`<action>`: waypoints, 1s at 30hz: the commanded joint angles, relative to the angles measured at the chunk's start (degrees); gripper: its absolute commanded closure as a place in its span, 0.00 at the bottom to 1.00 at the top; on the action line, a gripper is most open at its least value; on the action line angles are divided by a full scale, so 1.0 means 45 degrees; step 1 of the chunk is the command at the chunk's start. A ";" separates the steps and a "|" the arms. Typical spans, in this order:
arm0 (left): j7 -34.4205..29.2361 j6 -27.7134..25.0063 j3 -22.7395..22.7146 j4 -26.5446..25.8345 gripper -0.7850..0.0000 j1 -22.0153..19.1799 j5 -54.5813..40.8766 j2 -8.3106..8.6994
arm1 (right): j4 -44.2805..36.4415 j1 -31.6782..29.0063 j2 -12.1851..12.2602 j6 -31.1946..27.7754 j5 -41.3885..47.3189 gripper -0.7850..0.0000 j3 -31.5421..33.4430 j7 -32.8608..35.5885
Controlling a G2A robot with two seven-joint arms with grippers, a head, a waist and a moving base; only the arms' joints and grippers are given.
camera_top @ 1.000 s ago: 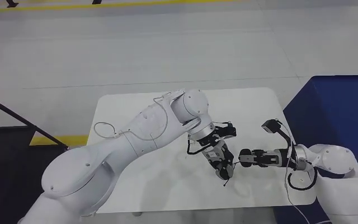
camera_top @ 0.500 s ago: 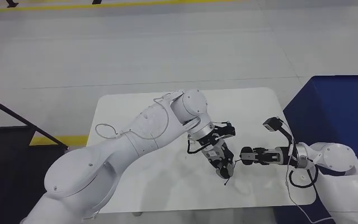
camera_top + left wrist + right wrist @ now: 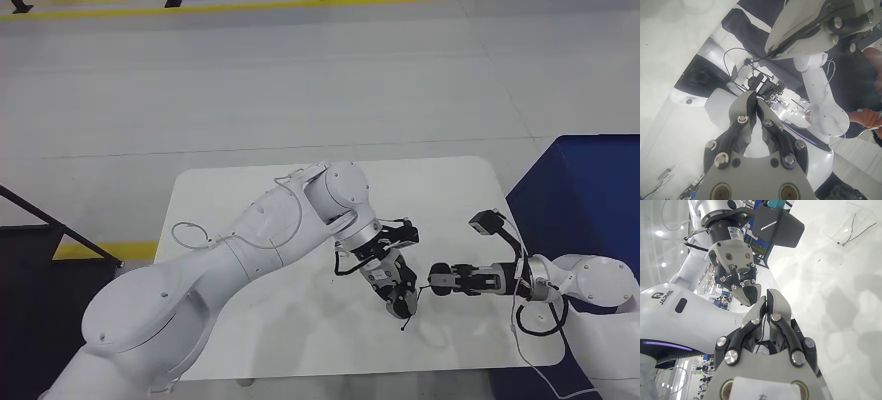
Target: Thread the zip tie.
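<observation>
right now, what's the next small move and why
I'd probably ease the right gripper a touch closer to the left gripper. The right one is shut on the zip tie, whose free end sticks out past its fingertips, and the two grippers sit tip to tip but apart above the table. Alignment is too small to judge.

A thin black zip tie (image 3: 763,323) sits pinched between the right gripper's (image 3: 766,296) closed fingers, above the table (image 3: 829,275).
</observation>
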 commanded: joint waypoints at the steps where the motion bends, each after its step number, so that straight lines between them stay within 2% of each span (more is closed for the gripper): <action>1: 0.0000 0.0000 0.0000 -0.0006 1.00 0.0019 -0.0016 -0.0003 | -0.0013 -0.0010 0.0032 -0.0028 0.0032 1.00 -0.0018 -0.0028; 16: 0.0000 0.0002 0.0000 0.0049 1.00 0.0268 -0.0469 -0.0128 | -0.0070 -0.0139 0.0281 -0.0118 0.0217 1.00 -0.0155 -0.0118; 30: 0.0000 0.0002 0.0000 -0.0114 1.00 0.0377 -0.0753 -0.0001 | 0.0026 -0.0231 0.0467 -0.0149 0.0581 1.00 -0.0200 -0.0149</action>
